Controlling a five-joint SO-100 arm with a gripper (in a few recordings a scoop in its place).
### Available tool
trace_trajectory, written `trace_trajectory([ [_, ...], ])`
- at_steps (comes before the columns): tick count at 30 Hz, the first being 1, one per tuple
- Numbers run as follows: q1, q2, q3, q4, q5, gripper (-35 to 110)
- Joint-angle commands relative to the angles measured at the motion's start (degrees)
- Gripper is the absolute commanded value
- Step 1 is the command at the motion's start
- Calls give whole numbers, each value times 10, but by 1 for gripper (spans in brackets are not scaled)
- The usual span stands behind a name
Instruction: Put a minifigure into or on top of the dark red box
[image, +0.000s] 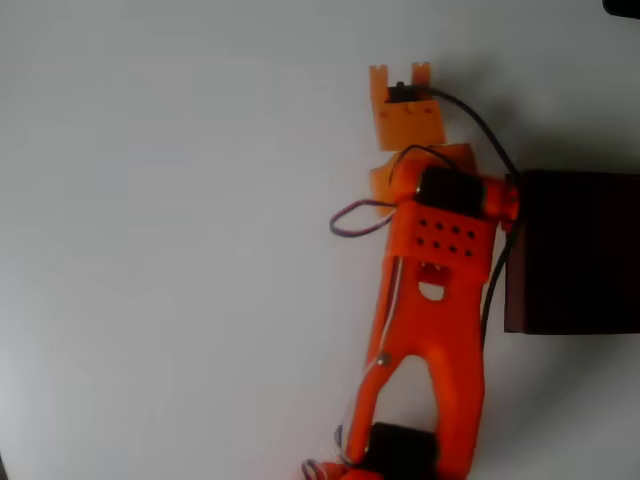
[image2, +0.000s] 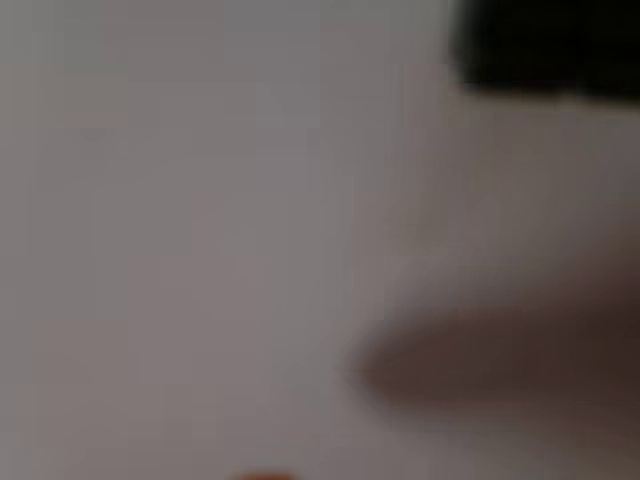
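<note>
One orange arm (image: 430, 330) reaches up the white table (image: 180, 250) in the overhead view, its gripper (image: 400, 85) pointing toward the top of the picture, well clear of the dark red box (image: 575, 250) that sits at the right edge, just beside the arm's elbow. No minifigure can be made out anywhere on the table or on the box's dark top, so I judge the task barely begun, or at least unfinished: nothing blue rests on the box. Whether the figure is already pinched between the fingers cannot be told, since the fingertips are seen from above and small, and the dark spot near them is only the wrist camera. The jaws stand partly apart. The wrist view is badly blurred: pale table, a dark block (image2: 545, 45) at the upper right that may be the box, and a soft shadow lower right. Finding or carrying the figure, then moving over the box, appears to remain.
</note>
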Motion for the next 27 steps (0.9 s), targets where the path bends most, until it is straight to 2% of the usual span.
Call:
trace_trajectory([
  [1,8,-28,-79,37,-2,29],
  [14,5,-128,-223,104,7,28],
  [27,-7,-316,-540,266,27,27],
])
